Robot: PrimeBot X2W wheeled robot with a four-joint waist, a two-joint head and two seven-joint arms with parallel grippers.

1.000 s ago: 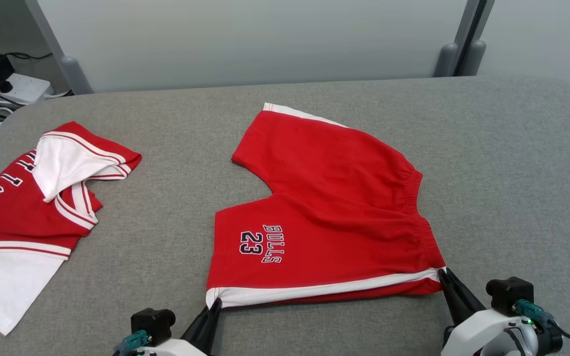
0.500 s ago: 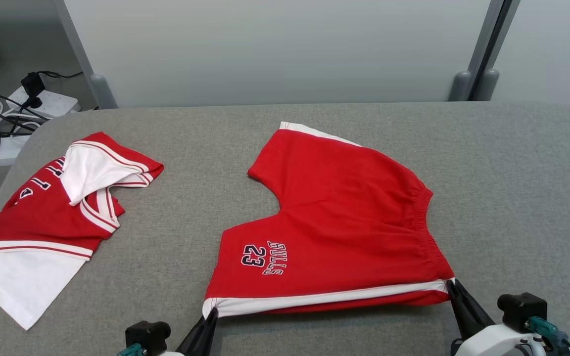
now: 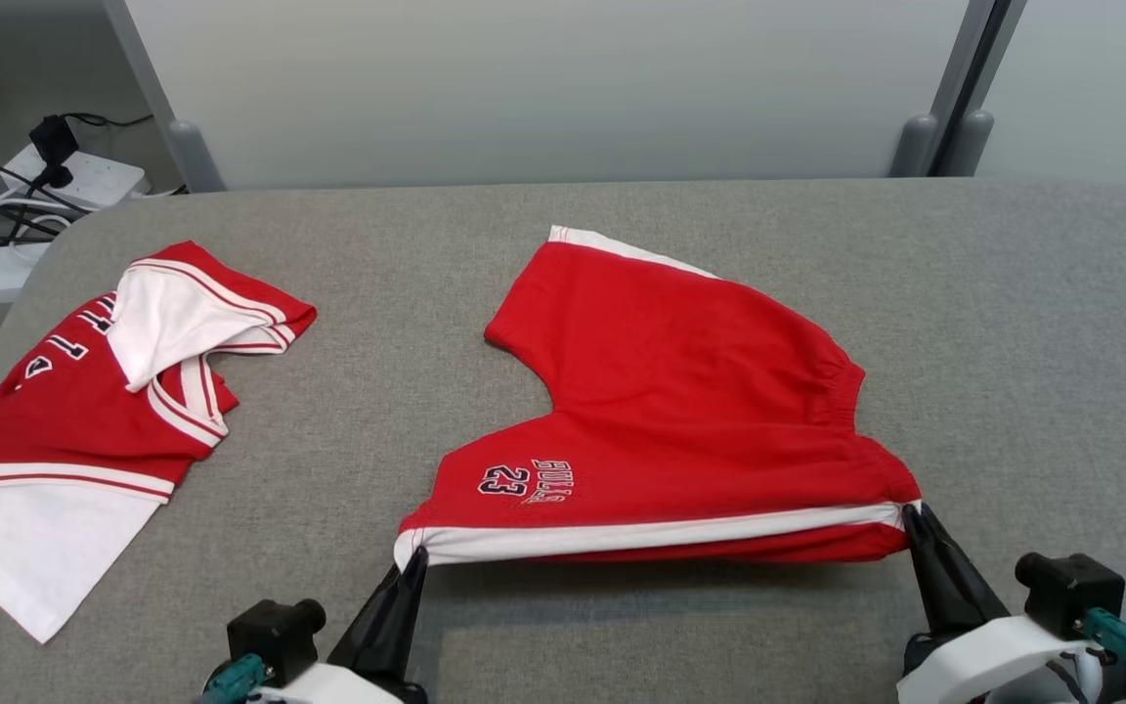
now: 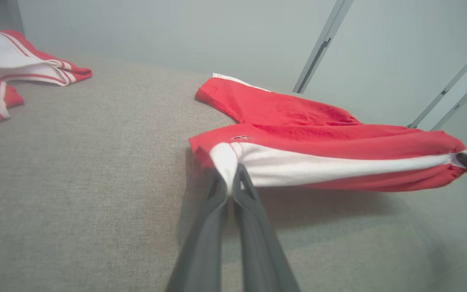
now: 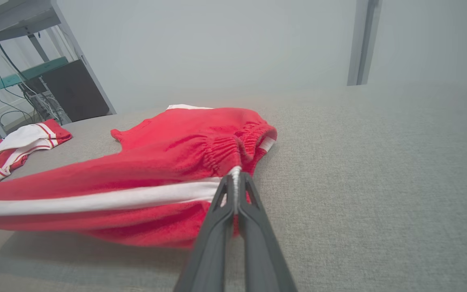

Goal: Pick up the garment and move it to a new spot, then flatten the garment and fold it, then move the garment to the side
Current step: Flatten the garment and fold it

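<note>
Between left fingers (image 3: 392, 611) and right fingers (image 3: 944, 577), shorts' (image 3: 700, 391) edge, seemingly above bare table (image 3: 1013, 342)

Loads of open grey table (image 3: 1013, 323) right of the shorts (image 3: 690, 391), crumpled jersey (image 3: 84, 430) way over left.

The left gripper (image 3: 413, 559) and the right gripper (image 3: 910, 510), each pinched tight on a near corner of the red shorts (image 3: 700, 391), are raising the white-striped near edge off the grey table (image 3: 1013, 342). That edge is now hanging taut between them (a second ago it was lying flat), a shadow (image 3: 661, 596) is spreading beneath it, and the "BULLS 23" print (image 3: 529, 481) is tilting upward, looking squashed from the head view.
</note>
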